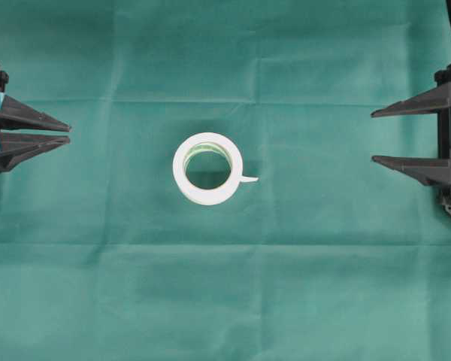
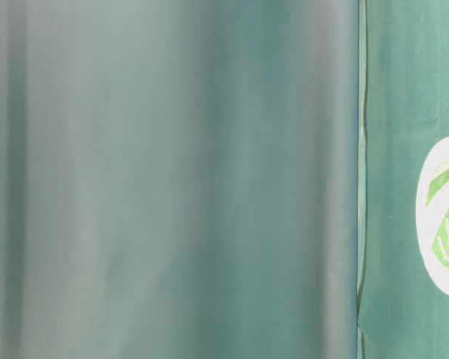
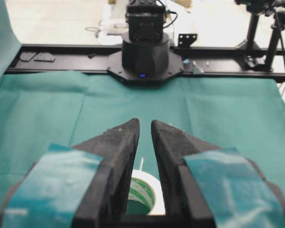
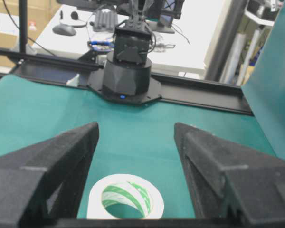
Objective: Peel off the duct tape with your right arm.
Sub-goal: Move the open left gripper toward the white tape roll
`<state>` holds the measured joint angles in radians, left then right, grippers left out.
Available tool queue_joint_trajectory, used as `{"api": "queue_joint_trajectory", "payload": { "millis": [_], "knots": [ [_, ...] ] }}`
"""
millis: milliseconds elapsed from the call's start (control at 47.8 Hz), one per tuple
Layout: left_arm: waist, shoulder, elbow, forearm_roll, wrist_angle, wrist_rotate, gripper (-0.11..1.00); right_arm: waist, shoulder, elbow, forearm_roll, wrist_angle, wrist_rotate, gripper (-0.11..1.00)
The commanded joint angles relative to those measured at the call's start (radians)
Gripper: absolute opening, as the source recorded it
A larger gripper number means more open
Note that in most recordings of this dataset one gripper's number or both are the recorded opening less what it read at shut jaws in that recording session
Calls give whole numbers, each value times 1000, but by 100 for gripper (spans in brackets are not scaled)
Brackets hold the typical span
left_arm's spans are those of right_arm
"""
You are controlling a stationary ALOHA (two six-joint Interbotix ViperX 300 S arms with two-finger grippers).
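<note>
A white roll of duct tape (image 1: 207, 168) is seen lying flat on a green cloth (image 1: 323, 286), midway between two grippers parked at opposite edges of the overhead view and well apart from both. The roll's hole faces straight up, so its axis is vertical; a short loose strip end (image 1: 249, 179) sticks out from its rim toward the right gripper (image 1: 373, 137).

The left gripper (image 1: 69, 134) is shown with its tapered black fingers nearly together, only a thin slit left between the tips, and nothing is grasped. The right gripper's fingers are held clearly apart, also empty.

The wrist views reveal the green-striped inner core: from the left wrist camera the roll (image 3: 143, 194) is glimpsed through the narrow gap below the teal-taped fingers (image 3: 115, 156), and from the right wrist camera it (image 4: 126, 200) is framed ahead, between the spread fingers (image 4: 61, 156). Each wrist view also takes in the opposite arm's black base (image 4: 126, 76) on a dark rail, with desks, cables and stands in the room behind.

The table-level view is mostly filled by blurred green cloth close to the lens; a white and green shape (image 2: 443, 224) at its right edge is probably the roll.
</note>
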<state>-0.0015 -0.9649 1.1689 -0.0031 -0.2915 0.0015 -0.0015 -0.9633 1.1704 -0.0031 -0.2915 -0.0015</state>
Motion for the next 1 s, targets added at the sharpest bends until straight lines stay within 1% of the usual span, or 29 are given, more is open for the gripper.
{"api": "queue_joint_trajectory", "payload": {
  "millis": [0, 21, 42, 105, 167, 398, 607, 649, 670, 711, 732, 795, 816, 837, 921, 983],
  "knots": [
    [-3, 12, 3, -9, -17, -2, 24, -6, 8, 6, 0, -11, 6, 24],
    [-3, 14, 5, -9, -18, -2, 24, -6, 9, 12, 2, -18, 5, 24],
    [-5, 12, 6, -9, -20, -2, 22, -8, 9, 17, 0, -23, 5, 22],
    [-8, 9, 9, -11, -25, -2, 8, -9, 9, 37, 2, -48, 5, 8],
    [-12, 8, 12, -9, -26, 0, 1, -11, 11, 52, 2, -69, 6, 1],
    [-14, 9, 34, -11, -26, 5, 0, -9, 11, 91, 0, -92, 6, -5],
    [-17, 5, 38, -11, -32, 5, 1, -11, 11, 98, 0, -92, 6, -6],
    [-18, 5, 40, -9, -38, 5, 1, -11, 11, 97, 0, -92, 6, -4],
    [-18, 5, 41, -11, -41, 5, 3, -11, 11, 98, 0, -92, 6, -2],
    [-20, 5, 43, -11, -49, 5, 9, -11, 11, 97, 0, -92, 6, 3],
    [-23, 5, 46, -11, -52, 6, 13, -11, 11, 97, 0, -92, 6, 6],
    [-29, 5, 52, -9, -63, 6, 28, -12, 11, 97, 0, -94, 6, 20],
    [-31, 5, 52, -9, -64, 6, 34, -12, 11, 98, 2, -95, 6, 25],
    [-31, 5, 54, -9, -69, 6, 43, -11, 11, 98, 0, -95, 6, 33],
    [-34, 6, 52, -9, -75, 6, 69, -12, 11, 101, 0, -95, 6, 58],
    [-34, 11, 52, -9, -77, 5, 85, -12, 11, 101, 0, -95, 6, 76]
  ]
}}
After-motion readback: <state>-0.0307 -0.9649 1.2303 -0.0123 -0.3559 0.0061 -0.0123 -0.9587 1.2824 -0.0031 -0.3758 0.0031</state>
